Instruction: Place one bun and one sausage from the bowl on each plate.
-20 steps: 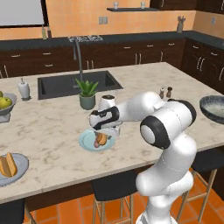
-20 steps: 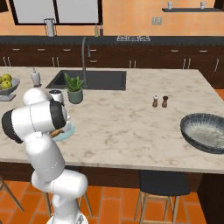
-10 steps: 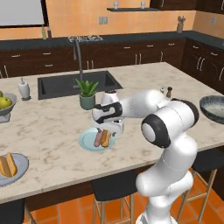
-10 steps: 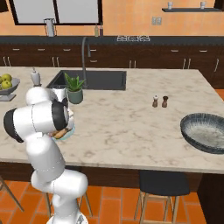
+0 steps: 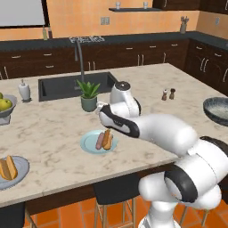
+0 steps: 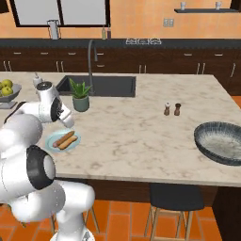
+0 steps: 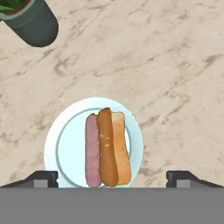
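Both plates loaded, gripper up above the blue one with its jaws spread wide and nothing in them.

Left to right in the left base view: fruit bowl (image 5: 5, 108) at 9 o'clock by the counter's left edge, grey plate (image 5: 18, 173) at 8 o'clock with a bun and sausage (image 5: 8, 168), right near the front lip. Pale blue plate (image 5: 90, 143) sits mid-counter with some bare marble between it and the front edge; its sausage (image 7: 92, 151) and bun (image 7: 114, 146) lie side by side, touching. The gripper (image 7: 112, 178) hangs over it, tips apart, the left one over the plate's left rim, the right one past the rim. Potted plant (image 5: 88, 95) at 12 o'clock from that plate, near the sink (image 5: 62, 84). Then a big open stretch of marble, salt and pepper shakers (image 5: 168, 94), and the bowl (image 5: 218, 110) at 3 o'clock by the right edge.
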